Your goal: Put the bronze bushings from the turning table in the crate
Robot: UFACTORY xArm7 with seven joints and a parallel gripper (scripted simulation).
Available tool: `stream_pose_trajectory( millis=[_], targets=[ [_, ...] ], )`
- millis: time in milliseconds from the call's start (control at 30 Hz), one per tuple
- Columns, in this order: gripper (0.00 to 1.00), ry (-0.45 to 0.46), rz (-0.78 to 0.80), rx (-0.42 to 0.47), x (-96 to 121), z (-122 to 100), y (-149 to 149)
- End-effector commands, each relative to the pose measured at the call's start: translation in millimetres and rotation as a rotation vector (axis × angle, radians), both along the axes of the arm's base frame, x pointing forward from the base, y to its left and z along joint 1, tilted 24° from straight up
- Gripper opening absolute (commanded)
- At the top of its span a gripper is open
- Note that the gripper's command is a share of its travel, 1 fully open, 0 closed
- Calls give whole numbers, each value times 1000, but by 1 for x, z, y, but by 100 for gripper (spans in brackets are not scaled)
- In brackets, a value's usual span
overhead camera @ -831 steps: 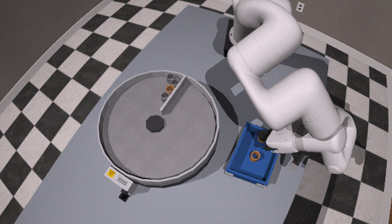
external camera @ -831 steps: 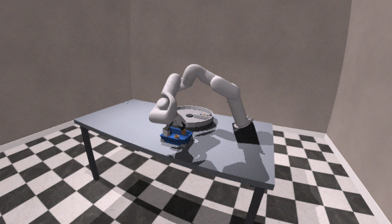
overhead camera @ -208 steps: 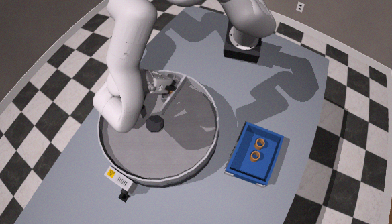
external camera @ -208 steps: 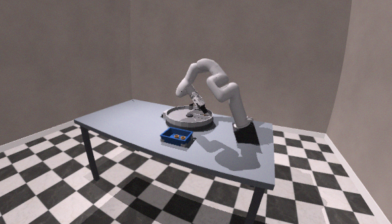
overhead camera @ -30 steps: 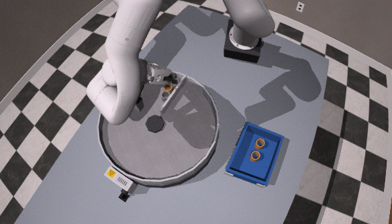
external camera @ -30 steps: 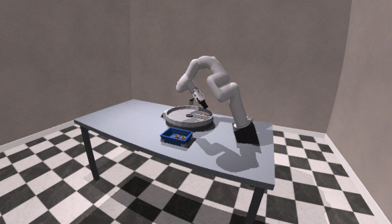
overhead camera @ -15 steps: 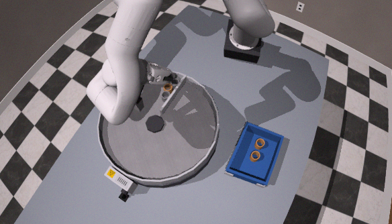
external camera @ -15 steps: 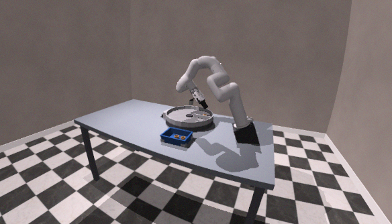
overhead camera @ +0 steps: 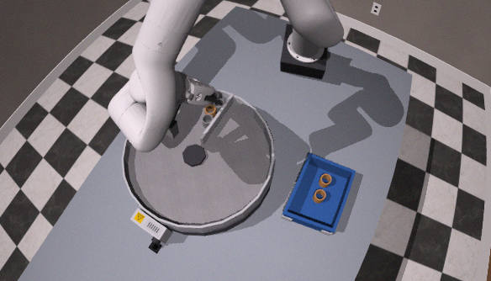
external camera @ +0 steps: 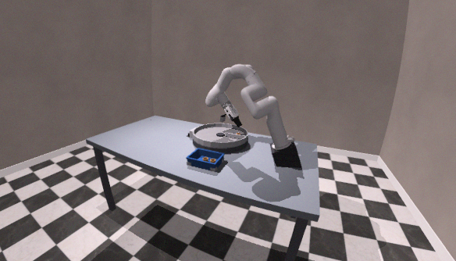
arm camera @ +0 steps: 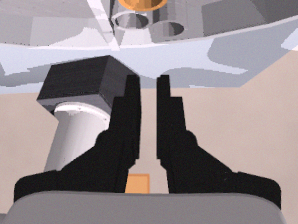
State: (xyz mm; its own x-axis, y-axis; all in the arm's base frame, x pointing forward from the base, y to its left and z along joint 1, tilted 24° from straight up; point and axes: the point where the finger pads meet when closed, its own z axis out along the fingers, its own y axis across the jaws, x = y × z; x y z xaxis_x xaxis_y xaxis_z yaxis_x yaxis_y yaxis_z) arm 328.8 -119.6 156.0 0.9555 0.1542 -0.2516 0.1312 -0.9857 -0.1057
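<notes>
Orange-brown bronze bushing (overhead camera: 210, 110) (external camera: 238, 134) (arm camera: 142, 4) is on the round grey turning table (overhead camera: 168, 192) (external camera: 207, 133), below the fingertips. Grey steel bushing (overhead camera: 208, 119) (arm camera: 131, 20) is just beside it, near the thin upright divider (overhead camera: 217, 118) (arm camera: 102, 20); a second steel bushing (arm camera: 168, 27) shows in wrist view. Black-fingered gripper (overhead camera: 219, 98) (external camera: 239, 123) (arm camera: 148, 93): narrow, nothing in it, tilted, raised above the table's rim. Blue open crate (overhead camera: 332, 213) (external camera: 199, 163) is well apart from the hand, two bronze bushings inside, apart from each other.
</notes>
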Motion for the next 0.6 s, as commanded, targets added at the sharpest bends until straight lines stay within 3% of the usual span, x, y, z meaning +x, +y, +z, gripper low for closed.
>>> stream_pose_trajectory(
  millis=[0, 167, 567],
  targets=[
    [10, -67, -55, -1, 1, 0, -1],
    [10, -116, -92, -3, 1, -1, -1],
    [10, -363, -274, -20, -1, -6, -1]
  ],
)
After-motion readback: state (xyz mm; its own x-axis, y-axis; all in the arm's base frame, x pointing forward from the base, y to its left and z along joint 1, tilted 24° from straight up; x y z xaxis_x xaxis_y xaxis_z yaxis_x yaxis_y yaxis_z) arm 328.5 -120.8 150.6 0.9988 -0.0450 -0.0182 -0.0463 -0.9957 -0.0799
